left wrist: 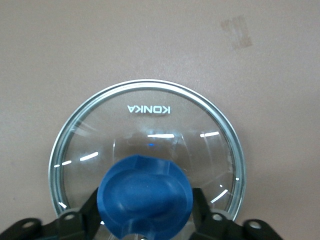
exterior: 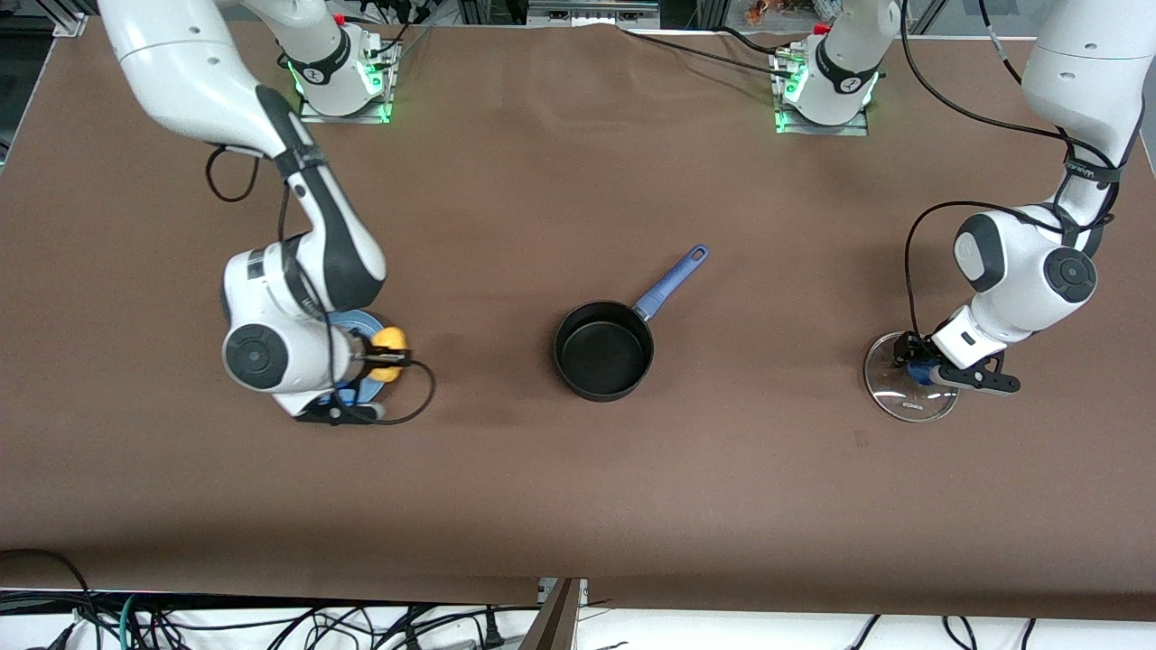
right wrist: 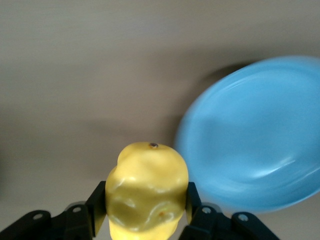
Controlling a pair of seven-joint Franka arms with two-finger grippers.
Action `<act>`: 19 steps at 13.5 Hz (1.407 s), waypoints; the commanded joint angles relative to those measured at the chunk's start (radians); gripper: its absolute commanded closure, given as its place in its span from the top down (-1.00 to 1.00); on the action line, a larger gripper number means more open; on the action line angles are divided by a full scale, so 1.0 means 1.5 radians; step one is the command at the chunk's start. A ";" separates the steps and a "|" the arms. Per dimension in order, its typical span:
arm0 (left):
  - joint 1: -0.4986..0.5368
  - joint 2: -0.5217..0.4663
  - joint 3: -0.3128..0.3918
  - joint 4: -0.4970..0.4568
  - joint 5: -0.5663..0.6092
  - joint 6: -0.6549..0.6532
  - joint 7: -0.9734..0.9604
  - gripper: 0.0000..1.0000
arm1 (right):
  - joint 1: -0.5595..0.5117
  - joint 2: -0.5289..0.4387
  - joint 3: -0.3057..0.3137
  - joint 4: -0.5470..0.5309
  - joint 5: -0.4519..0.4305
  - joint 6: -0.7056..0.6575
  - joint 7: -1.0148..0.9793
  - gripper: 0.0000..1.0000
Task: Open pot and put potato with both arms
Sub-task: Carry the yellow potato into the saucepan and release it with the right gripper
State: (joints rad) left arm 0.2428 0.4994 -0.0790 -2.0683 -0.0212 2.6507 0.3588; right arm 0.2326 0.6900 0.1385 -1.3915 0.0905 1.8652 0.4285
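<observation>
Front view, right end effector [exterior: 386, 359] clamping potato [exterior: 389, 352] above plate [exterior: 359, 320], left end effector [exterior: 923, 372] gripping lid knob [exterior: 920, 374].

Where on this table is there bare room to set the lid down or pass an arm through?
Bare cloth lies between the pot and the plate, and between the pot and the glass lid. The table strip nearest the front camera is bare too. It is crowded at the plate, where the right tool holds the potato, and at the lid under the left tool.

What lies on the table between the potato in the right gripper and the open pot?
Nothing: the front view shows bare brown table between the potato and the pot.
</observation>
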 commanded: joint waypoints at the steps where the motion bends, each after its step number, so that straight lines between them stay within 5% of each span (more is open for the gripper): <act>1: 0.002 -0.044 -0.005 0.023 -0.013 -0.073 -0.001 1.00 | 0.043 0.008 0.034 0.049 0.047 -0.013 0.152 -1.00; 9: -0.023 -0.175 -0.004 0.238 -0.002 -0.544 -0.140 1.00 | 0.194 0.099 0.047 0.101 0.101 0.305 0.328 -0.79; 10: -0.031 -0.193 -0.004 0.263 0.009 -0.598 -0.170 1.00 | 0.195 0.104 0.047 0.101 0.100 0.314 0.325 -0.59; 11: -0.039 -0.206 -0.005 0.296 0.029 -0.652 -0.200 1.00 | 0.194 0.105 0.046 0.101 0.096 0.315 0.320 -0.08; 12: -0.045 -0.216 -0.006 0.329 0.042 -0.701 -0.222 1.00 | 0.194 0.104 0.045 0.100 0.090 0.313 0.320 0.99; 16: -0.060 -0.243 -0.005 0.423 0.045 -0.800 -0.230 1.00 | 0.176 0.066 0.044 0.100 0.082 0.231 0.320 1.00; 19: -0.076 -0.244 -0.010 0.423 0.030 -0.821 -0.267 1.00 | 0.134 0.022 0.031 0.097 0.080 0.150 0.308 1.00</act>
State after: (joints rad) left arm 0.1462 0.1211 -0.0930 -1.4511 0.0218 1.4408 0.0072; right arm 0.4849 0.7818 0.1934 -1.2346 0.2190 2.1780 0.9089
